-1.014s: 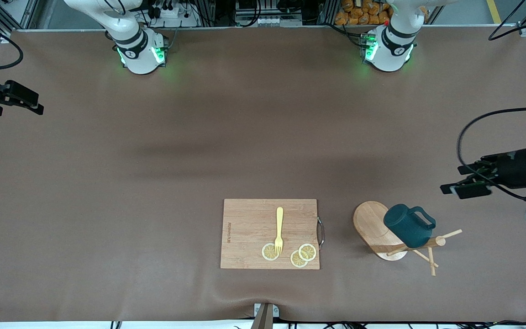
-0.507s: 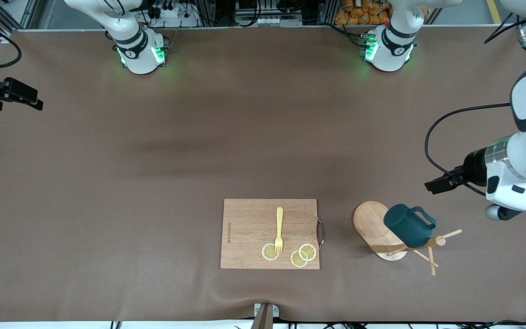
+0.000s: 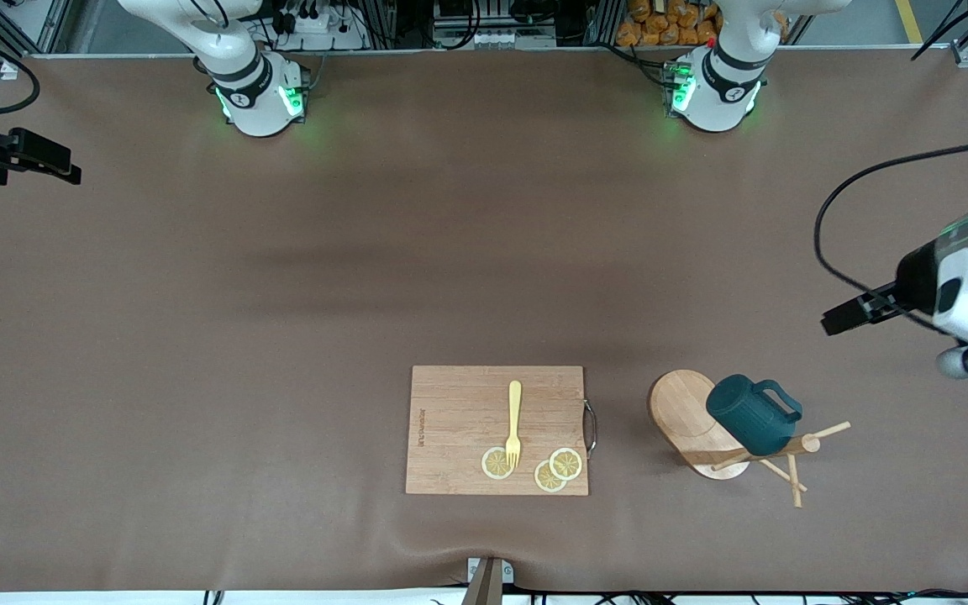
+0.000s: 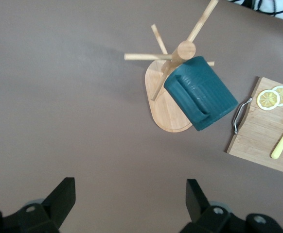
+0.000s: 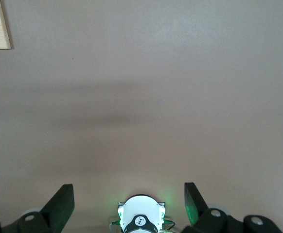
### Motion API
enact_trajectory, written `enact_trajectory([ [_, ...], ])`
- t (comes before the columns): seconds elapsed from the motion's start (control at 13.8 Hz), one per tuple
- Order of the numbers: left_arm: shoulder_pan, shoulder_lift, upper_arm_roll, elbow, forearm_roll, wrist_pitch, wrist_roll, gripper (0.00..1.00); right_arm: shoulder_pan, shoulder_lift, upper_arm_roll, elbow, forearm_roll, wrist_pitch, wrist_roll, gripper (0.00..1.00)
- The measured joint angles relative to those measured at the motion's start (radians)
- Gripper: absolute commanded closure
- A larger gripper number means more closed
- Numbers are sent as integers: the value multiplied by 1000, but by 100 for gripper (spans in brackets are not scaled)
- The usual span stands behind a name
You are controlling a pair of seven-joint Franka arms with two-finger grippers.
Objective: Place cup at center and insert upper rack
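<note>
The dark teal ribbed cup (image 3: 753, 414) hangs tilted on the pegs of the upper rack (image 3: 686, 409), a light wooden mug tree with an oval base, which stands toward the left arm's end of the table. In the left wrist view the cup (image 4: 203, 94) leans against the rack's post (image 4: 185, 49). My left gripper (image 3: 841, 322) (image 4: 130, 187) hovers open over bare table at that end, apart from the rack, nothing between its fingers. My right gripper (image 3: 64, 170) (image 5: 129, 191) waits open over the right arm's end of the table.
A rectangular wooden cutting board (image 3: 459, 403) with a metal handle (image 3: 591, 427) lies beside the rack, toward the table's middle. It carries a yellow fork (image 3: 514, 420) and lemon slices (image 3: 566, 463). The right arm's base (image 5: 140, 219) shows in the right wrist view.
The left arm has turned its wrist and its gripper has shifted a little, still near the table's end. The right gripper has drifted slightly toward the bases. Cup and rack have not moved.
</note>
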Motion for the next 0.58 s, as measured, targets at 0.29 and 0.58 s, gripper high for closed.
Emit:
enact_trajectory([
  [0.29,5,-40,4,-3,1,-29,33,0,0,0,0,0,0,1,0,0],
  [0.58,-1,-52,-2,-13,5,-65,53,0,0,0,0,0,0,23,0,0],
])
